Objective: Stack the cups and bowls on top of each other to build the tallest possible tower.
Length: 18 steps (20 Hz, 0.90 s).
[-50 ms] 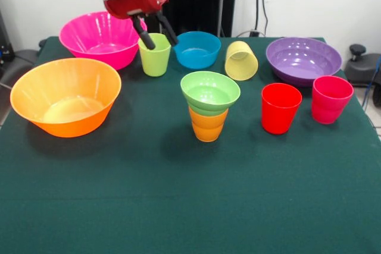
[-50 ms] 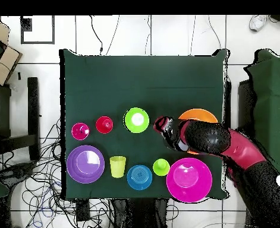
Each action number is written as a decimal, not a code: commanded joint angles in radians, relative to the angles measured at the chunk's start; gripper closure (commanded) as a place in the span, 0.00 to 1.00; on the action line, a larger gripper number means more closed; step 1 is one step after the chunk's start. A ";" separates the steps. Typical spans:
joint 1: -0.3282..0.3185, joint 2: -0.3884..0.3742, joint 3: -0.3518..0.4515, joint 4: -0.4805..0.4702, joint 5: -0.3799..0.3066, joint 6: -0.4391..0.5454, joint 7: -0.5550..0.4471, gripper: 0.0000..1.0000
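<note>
Cups, five in all:
- one orange ribbed cup (image 1: 208,125), upright at frame centre in the front view, carrying a bowl on its rim;
- one lime green cup (image 1: 155,55), upright, upper left of centre, between the pink and blue bowls;
- one pale yellow cup (image 1: 241,60), lying tipped with its mouth toward the camera, right of the blue bowl;
- one red cup (image 1: 280,107), upright, right of centre;
- one pink-red cup (image 1: 331,99), upright, just beside the red one, at the right.

Bowls, five in all:
- one small light green bowl (image 1: 210,92), seated on the orange cup; together they form the tower, two pieces high;
- one small blue bowl (image 1: 197,49), on the cloth, upper centre;
- one large pink bowl (image 1: 101,38), upper left;
- one large orange bowl (image 1: 66,96), left, below the pink one;
- one wide purple bowl (image 1: 303,60), upper right.

Surface: one table (image 1: 178,206) under dark green cloth.

Gripper (image 1: 158,34), one, red-bodied, upper left in the front view: two black fingers (image 1: 144,35) spread apart, holding nothing, hanging above the cloth between the light green and orange bowls. In the overhead view the gripper (image 2: 164,127) sits right of centre, partly covering the orange bowl.
</note>
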 commanded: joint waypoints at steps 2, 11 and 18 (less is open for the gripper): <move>0.036 -0.045 -0.029 0.103 0.023 0.043 0.042 0.00; 0.070 -0.061 -0.073 0.144 0.001 -0.027 0.089 0.00; 0.096 -0.057 -0.099 0.159 -0.011 -0.086 0.108 0.00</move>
